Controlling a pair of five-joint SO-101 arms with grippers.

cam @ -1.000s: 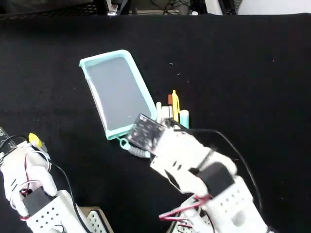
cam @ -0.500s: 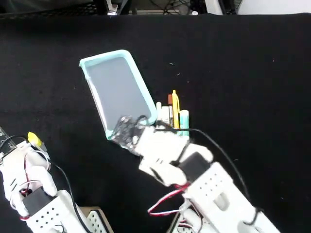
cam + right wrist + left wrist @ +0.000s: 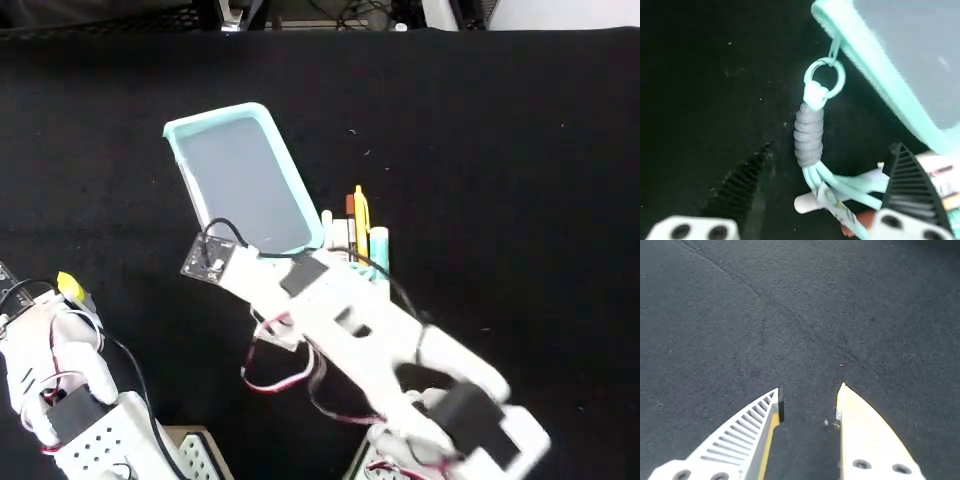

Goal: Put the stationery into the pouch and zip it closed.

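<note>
Mint-green pouch (image 3: pixel 240 180) with a grey panel, flat on the black surface (image 3: pixel 480 150), long axis slanting from the far left down toward the arms. At its near corner, a zip pull (image 3: pixel 826 79) ring trailing a grey-wrapped tassel (image 3: pixel 809 132), pointing off the corner toward the robot.

Right gripper (image 3: pixel 832 147) wide open, poised over that corner, one jaw on either side of the tassel and neither jaw touching it; tassel running roughly along the gap, closer to neither jaw by much. Right arm clearly the nearer one, stretched across the pouch's near end in the high view.

Stationery (image 3: pixel 357 222), a small bundle of pens and markers, just beside the pouch's right long edge near the same end, lying roughly parallel to that edge and close to the tassel's loose strands. Likely snag: a pen tip caught between the jaws along with the cord, given how near the two sit.

Left gripper (image 3: pixel 810 390) open too, with nothing between the jaws, low over bare surface at the near left, well apart from pouch and pens.

Hard to say from these views whether the zip stands open or shut.
</note>
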